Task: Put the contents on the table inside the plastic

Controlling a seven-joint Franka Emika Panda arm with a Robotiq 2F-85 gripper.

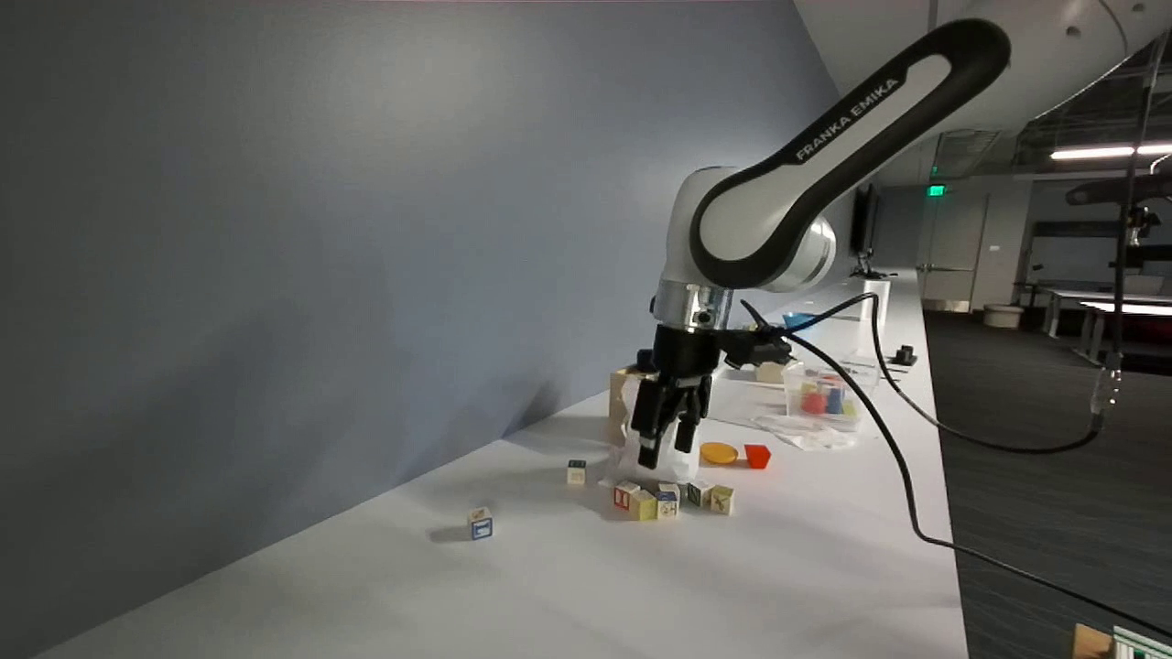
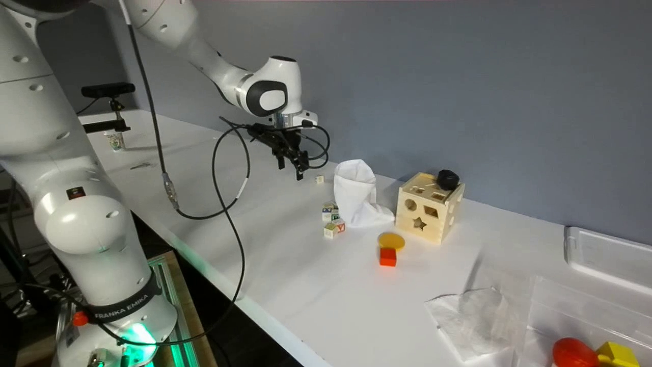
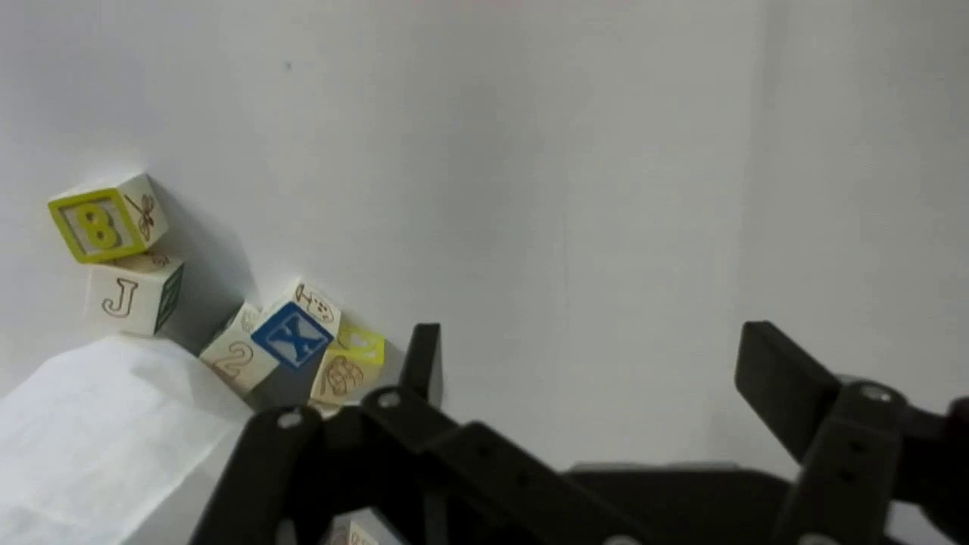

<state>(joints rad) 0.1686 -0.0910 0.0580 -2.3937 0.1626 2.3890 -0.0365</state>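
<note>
Hanging spread and empty, the black jaws could, in reaching down for small lettered wooden cubes (image 3: 295, 336), topple the thin, upright white plastic bag (image 2: 356, 196) just beside the cubes. Both sit on a long white bench (image 1: 751, 577) between a grey wall (image 1: 320, 275) and dark floor (image 1: 1007, 384).

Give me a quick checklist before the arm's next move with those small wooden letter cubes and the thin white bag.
1. Gripper open: ok; white tabletop shows between its jaws.
2. Small wooden letter cube between the jaws: not ok; the cluster lies off to one side.
3. Clustered cubes spaced apart: not ok; the blue-faced X cube is bunched with others.
4. A loose cube available: ok; a blue-and-cream cube stands alone in an exterior view.
5. Thin white bag upright: ok.
6. Room inside the bag: cannot tell; its inside is mostly hidden.
</note>
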